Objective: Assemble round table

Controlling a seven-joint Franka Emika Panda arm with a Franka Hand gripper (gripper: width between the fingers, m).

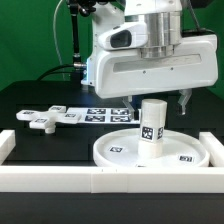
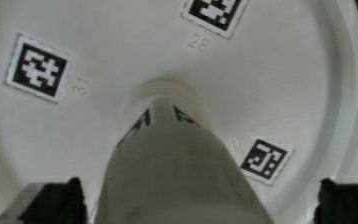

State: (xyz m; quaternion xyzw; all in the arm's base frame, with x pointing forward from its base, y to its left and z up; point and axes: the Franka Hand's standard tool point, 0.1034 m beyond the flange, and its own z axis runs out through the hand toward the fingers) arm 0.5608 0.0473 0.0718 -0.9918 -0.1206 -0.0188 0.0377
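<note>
1. Two dark fingertips [image 2: 60,198] are shown only partly in the wrist view, one at either side of the leg [image 2: 179,150]. The gripper [image 2: 202,200] is spread wide and nothing is pinched.
2. The leg is seen standing upright on the disc [image 2: 105,130], inside the rim and near the middle.
3. In the exterior view the gripper [image 1: 160,99] is placed over the leg [image 1: 152,130], at its 12 o'clock. Both fingers are shown there, wide apart, so the spread can be judged from that view.
4. Three tags [image 2: 43,70] on the disc's face are shown by the wrist view. In the exterior view two are seen on the disc [image 1: 135,163] and two on the leg.
5. Only in the exterior view is the foot [image 1: 48,117] seen. It lies flat on the black table [image 1: 30,100] at about 10 o'clock from the disc, apart from it.
6. The marker board [image 1: 105,113] is seen at 11 o'clock from the disc, just beside the foot.
7. White bars [image 1: 110,185] are shown at 6, 3 and 9 o'clock from the disc.
</note>
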